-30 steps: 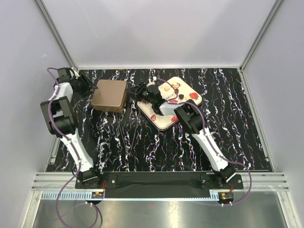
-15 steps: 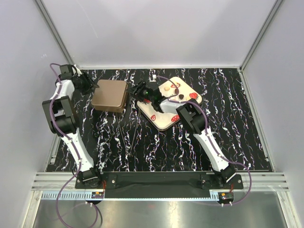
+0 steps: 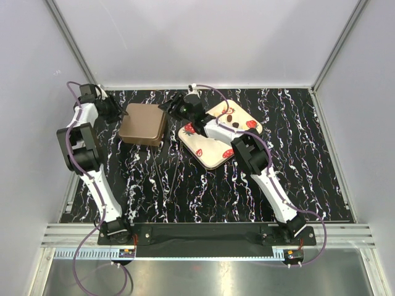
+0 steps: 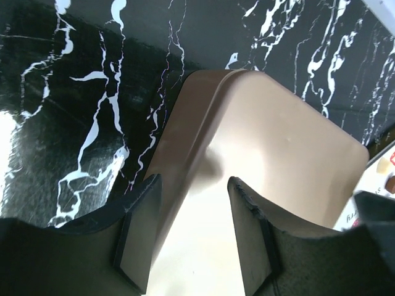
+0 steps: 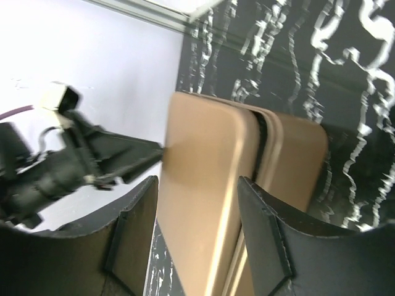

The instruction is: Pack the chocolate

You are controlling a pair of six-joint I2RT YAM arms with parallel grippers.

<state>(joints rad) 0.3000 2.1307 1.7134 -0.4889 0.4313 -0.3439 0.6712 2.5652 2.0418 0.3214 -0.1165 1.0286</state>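
The chocolate shows as a few small dark sweets (image 3: 231, 118) on the cream strawberry-print tray (image 3: 213, 154); the right arm hides the others. The closed brown box (image 3: 143, 123) lies left of the tray. My left gripper (image 3: 121, 111) is open at the box's left edge; in the left wrist view (image 4: 194, 180) the lid (image 4: 271, 142) lies between and beyond the fingers. My right gripper (image 3: 167, 106) is open at the box's far right corner. In the right wrist view (image 5: 197, 182) the lid (image 5: 200, 135) sits between the fingers, with a dark gap along its seam with the base.
The black marbled tabletop (image 3: 185, 185) is walled by white panels at the back and sides. The right arm reaches across the tray's left part. The left gripper (image 5: 117, 157) shows in the right wrist view, touching the box's far side.
My right gripper has risen a little at the box's far right corner. My left gripper has stayed at the box's left edge.
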